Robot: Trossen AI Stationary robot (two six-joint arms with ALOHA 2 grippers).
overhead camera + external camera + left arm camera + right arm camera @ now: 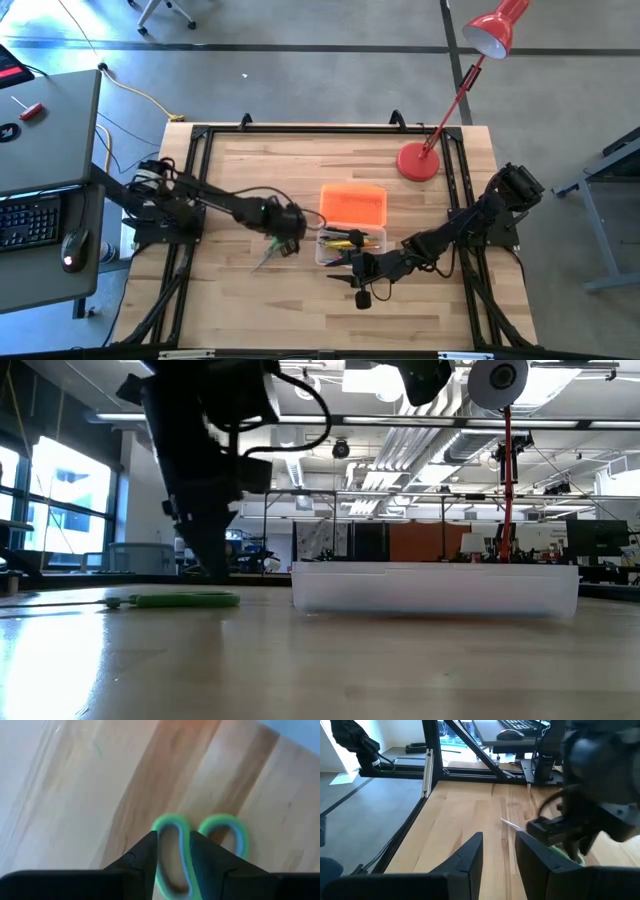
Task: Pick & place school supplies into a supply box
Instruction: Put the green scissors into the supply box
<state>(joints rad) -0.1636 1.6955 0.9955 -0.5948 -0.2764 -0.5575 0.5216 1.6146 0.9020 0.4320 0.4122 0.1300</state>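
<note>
While the left gripper (288, 228) hangs low over the table (240, 310) just left of the supply box (351, 228), its fingers (142, 865) stand parted astride one loop of the scissors (200, 847), which lie flat on the wood. From the wrist view I cannot tell whether the pads touch the green handle; nothing looks lifted. In the low view the scissors rest on the surface, left of the clear box wall, with the arm directly behind them.

Box: clear tray sits mid-table with its orange lid (353, 203) laid open on the far side; several pens and pencils (345, 240) already lie inside.

Right gripper (362, 285) waits near the box's front edge, fingers apart, holding nothing.

Step in hand, as I read it: the pick of the scissors, at the point of setting the grasp. Next move calls for closing squarely on the handle loop, a clean lift so the blades clear the wood, then a short carry rightward over the box rim before release.
</note>
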